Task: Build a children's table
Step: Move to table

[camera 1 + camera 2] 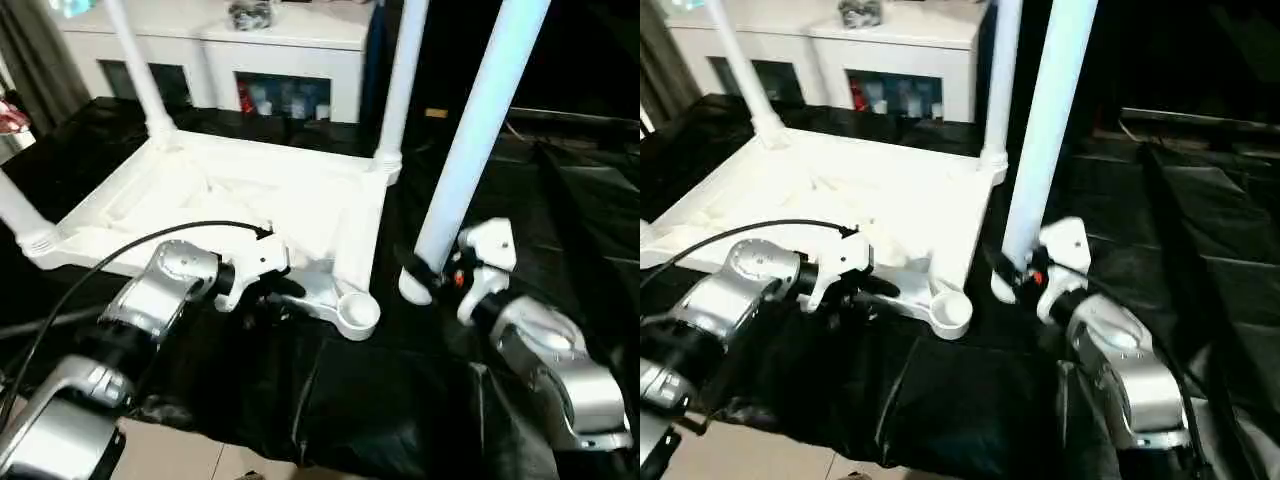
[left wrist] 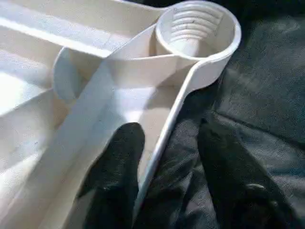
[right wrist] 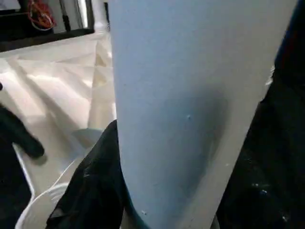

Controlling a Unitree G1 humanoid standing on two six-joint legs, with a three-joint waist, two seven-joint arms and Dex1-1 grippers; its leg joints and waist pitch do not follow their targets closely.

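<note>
Now a black sheet (image 1: 380,400) is seen spread over the work surface, with a strip of pale floor (image 1: 170,455) showing at its near edge. At the back, a white cabinet (image 1: 250,60) with glass doors is set against the wall. The upturned table top (image 1: 230,200) is laid ribbed side up on the sheet, three legs already standing in its sockets: two far ones (image 1: 140,70) (image 1: 400,90) and one at the left (image 1: 20,220). The near right corner socket (image 1: 357,312) is left empty. The left gripper (image 2: 167,157) is placed astride the top's near rim, one finger (image 2: 119,162) inside, the other outside over the sheet; whether the rim is actually pinched cannot be told. The fourth leg (image 1: 480,130) is held upright in the closed right gripper (image 1: 440,275), its lower end just beside the empty socket, in the air above the sheet. Open black sheet is left to the right. All leg tops are cut off by the frame.
</note>
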